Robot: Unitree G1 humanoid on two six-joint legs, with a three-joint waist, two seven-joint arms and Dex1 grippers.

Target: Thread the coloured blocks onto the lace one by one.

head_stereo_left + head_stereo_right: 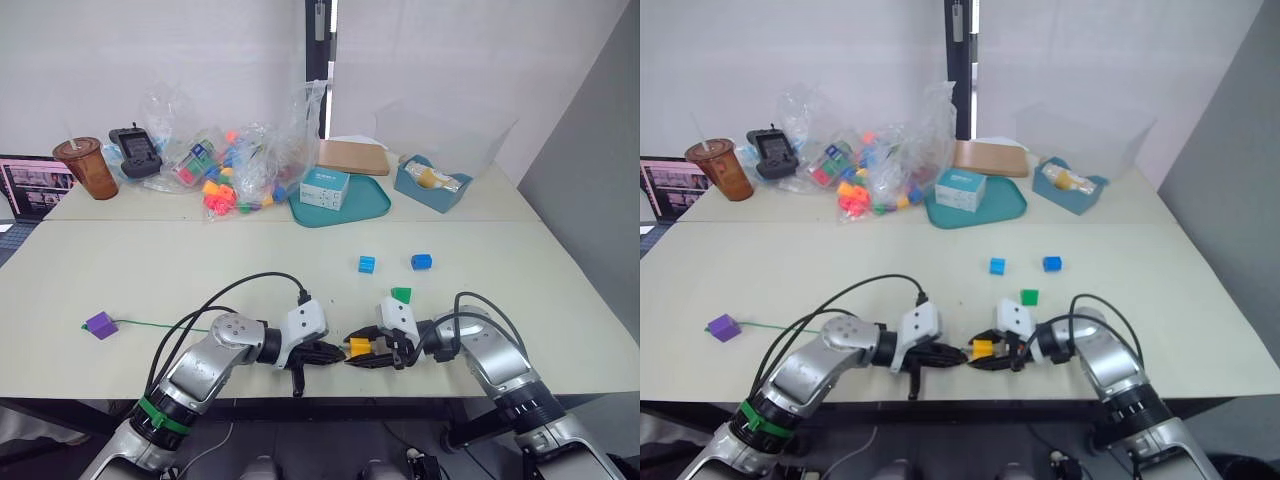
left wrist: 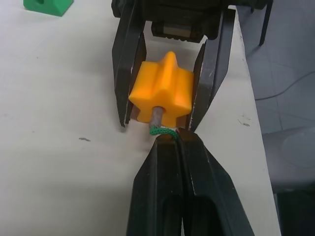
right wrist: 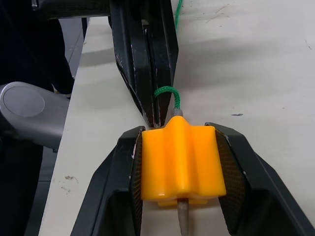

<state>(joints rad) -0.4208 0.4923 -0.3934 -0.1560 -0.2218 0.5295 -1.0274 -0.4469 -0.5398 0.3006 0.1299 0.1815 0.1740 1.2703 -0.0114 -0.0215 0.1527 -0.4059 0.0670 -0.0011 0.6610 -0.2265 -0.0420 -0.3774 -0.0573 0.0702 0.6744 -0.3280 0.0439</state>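
at the near table edge (image 1: 560,330), the orange-yellow block (image 2: 161,95) is pinched between the fingers of the right gripper (image 3: 179,196), and the lace (image 3: 167,96) is pinched just behind its grey tip (image 2: 156,117) by the pressed-together left gripper (image 2: 170,140), the tip being passed through the block; both forearms are bent inward, so that the grippers are met tip to tip. farther off, the green block (image 1: 401,295), light blue block (image 1: 367,264), dark blue block (image 1: 421,262) and, at the left, the purple block (image 1: 100,324) on the lace are seen. no legible writing is made out on the white box (image 1: 325,187) on the teal tray (image 1: 375,206).

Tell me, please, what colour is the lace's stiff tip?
Grey stiff tip, clearest in the left wrist view.
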